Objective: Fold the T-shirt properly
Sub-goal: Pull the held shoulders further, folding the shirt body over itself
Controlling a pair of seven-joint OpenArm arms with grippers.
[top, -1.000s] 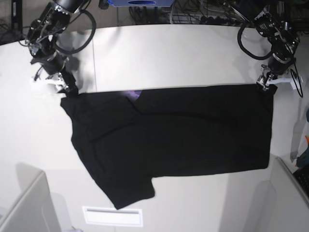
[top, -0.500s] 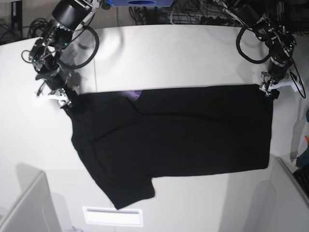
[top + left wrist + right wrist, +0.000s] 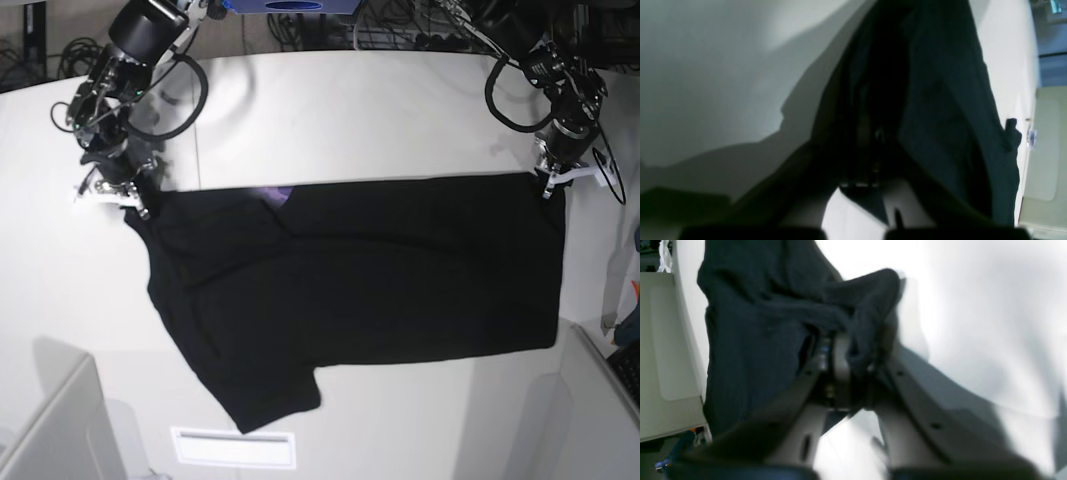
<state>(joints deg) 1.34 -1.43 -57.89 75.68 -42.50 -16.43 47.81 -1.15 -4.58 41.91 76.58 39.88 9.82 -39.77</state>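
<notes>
The large black short-sleeved cloth T-shirt (image 3: 360,275) lies spread flat across the middle of the pale, smooth surface (image 3: 330,110), its long top edge running from about nine o'clock to three o'clock in the base view. One sleeve sticks out toward seven o'clock, and a small sliver of purple print (image 3: 277,193) peeks out along the top edge near eleven o'clock of the cloth.

The right gripper (image 3: 133,200) sits at the shirt's ten o'clock corner; the right wrist view shows its jaws clenched on a bunched fold of the black cloth (image 3: 860,323), with one pale finger (image 3: 840,366) pressed against the fabric. The left gripper (image 3: 547,186) sits at the two o'clock corner; in the dim, blurred left wrist view its jaws are pinched together on the shirt's edge, the dark fabric (image 3: 940,110) draping away from them over the surface (image 3: 706,83).

A pale rectangular slot plate (image 3: 233,447) lies on the surface at six o'clock, just below the sleeve.
</notes>
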